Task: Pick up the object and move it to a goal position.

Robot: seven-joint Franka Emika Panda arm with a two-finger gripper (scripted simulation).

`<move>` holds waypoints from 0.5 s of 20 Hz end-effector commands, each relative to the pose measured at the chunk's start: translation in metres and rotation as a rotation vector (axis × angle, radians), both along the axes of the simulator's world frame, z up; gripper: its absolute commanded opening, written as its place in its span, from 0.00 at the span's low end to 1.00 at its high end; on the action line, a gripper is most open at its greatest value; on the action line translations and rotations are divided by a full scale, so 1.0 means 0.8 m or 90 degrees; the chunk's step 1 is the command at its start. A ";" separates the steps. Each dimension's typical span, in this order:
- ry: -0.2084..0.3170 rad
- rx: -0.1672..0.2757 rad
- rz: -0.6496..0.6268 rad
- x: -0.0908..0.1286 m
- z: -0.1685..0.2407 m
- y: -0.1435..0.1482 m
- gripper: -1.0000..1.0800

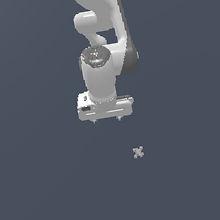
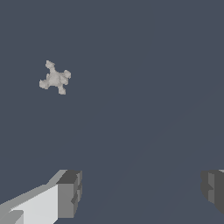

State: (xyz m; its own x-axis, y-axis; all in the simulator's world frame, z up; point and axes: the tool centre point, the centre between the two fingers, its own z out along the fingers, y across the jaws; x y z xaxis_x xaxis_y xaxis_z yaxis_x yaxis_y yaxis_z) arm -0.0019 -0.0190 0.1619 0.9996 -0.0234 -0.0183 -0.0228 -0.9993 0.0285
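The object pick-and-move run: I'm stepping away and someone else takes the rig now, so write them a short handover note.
Gripper: open, fingers spread wide, holding nothing.
Object: the small grey-beige jack-like piece lies on the dark floor, apart from the gripper, toward the exterior view's right of it and lower in that picture. In the wrist view it lies well outside the gap between the fingers.
Done: nothing visible; no grasp yet.
Left: line up over the object, descend, close, lift, carry to the goal. No goal marker shows in either view.

The small grey-beige X-shaped jack piece (image 2: 55,78) looks rough, knobby and matt, like stone. The white robot arm (image 1: 97,13) has a smooth, faintly glossy plastic-like shell. The claw (image 2: 140,192) has dull grey, faceted fingertips (image 2: 70,192), and the dark slate worktop (image 1: 45,194) is flat and matt.
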 end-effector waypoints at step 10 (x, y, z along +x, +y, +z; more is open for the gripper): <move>0.018 0.020 0.023 -0.010 -0.016 0.042 0.96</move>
